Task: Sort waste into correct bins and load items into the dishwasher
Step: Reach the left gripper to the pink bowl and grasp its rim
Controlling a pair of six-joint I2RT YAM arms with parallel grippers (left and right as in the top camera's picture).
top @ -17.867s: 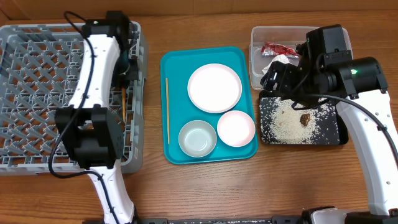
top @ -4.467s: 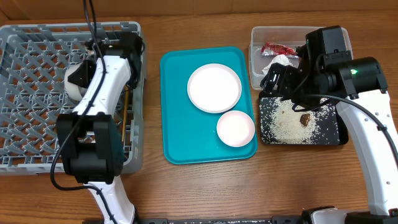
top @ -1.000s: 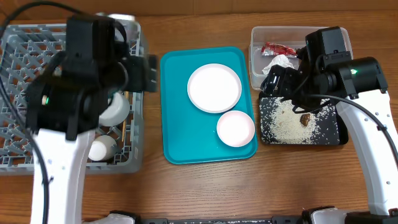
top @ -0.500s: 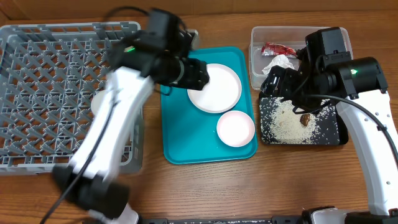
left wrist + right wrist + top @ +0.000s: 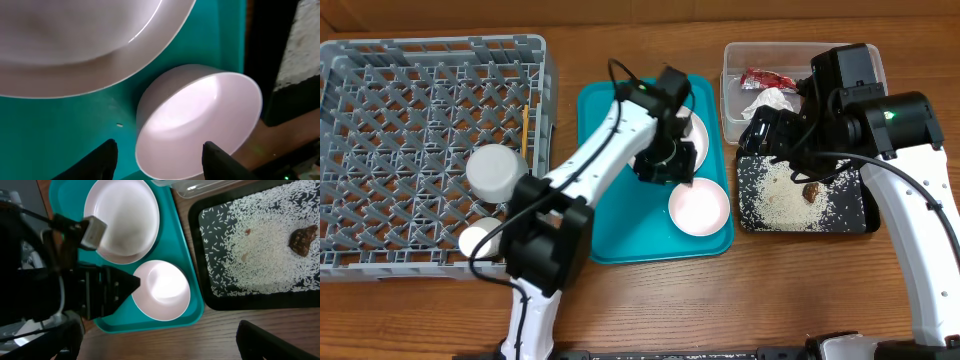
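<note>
The small white bowl (image 5: 701, 207) sits on the teal serving tray (image 5: 610, 220) beside the white plate (image 5: 694, 133). My left gripper (image 5: 667, 168) hovers at the bowl's left edge and hides part of the plate. In the left wrist view the left gripper (image 5: 160, 159) is open, one fingertip over the tray (image 5: 60, 130), the other over the bowl (image 5: 200, 115). My right gripper (image 5: 765, 130) stands wide open above the clear tub (image 5: 732, 60) and black tray (image 5: 865, 215). The dish rack (image 5: 380, 110) holds the grey metal bowl (image 5: 495, 170), the white cup (image 5: 475, 240) and a chopstick (image 5: 525, 128).
A red wrapper (image 5: 767, 78) and a paper wad (image 5: 772, 100) lie in the clear tub. White rice grains (image 5: 260, 245) and a brown lump (image 5: 301, 237) lie on the black tray. Bare wooden table (image 5: 740, 300) runs along the front.
My left arm has swung from the dish rack across to the teal tray and come down beside the small bowl, its jaws wider than before. The right arm has not moved.
</note>
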